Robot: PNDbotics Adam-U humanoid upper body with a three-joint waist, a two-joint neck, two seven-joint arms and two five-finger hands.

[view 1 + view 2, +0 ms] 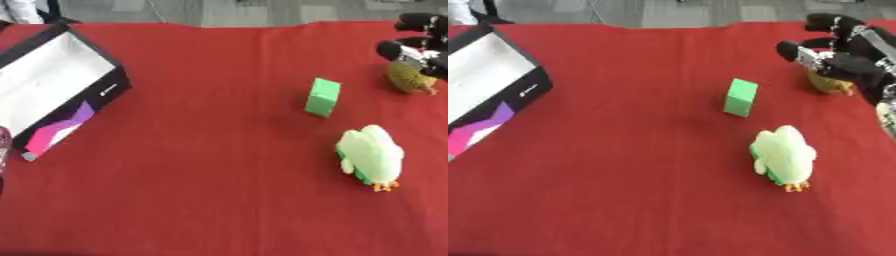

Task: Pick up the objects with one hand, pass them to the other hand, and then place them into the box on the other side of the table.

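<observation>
The olive-yellow fuzzy toy (408,77) sits under my right hand (846,50), fingers spread above it; they do not grip it.

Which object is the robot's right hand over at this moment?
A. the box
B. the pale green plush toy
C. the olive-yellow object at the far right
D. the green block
C: the right hand sits over the olive-yellow object, fingers spread above it, while the green block, the plush toy and the box lie apart from it.
</observation>
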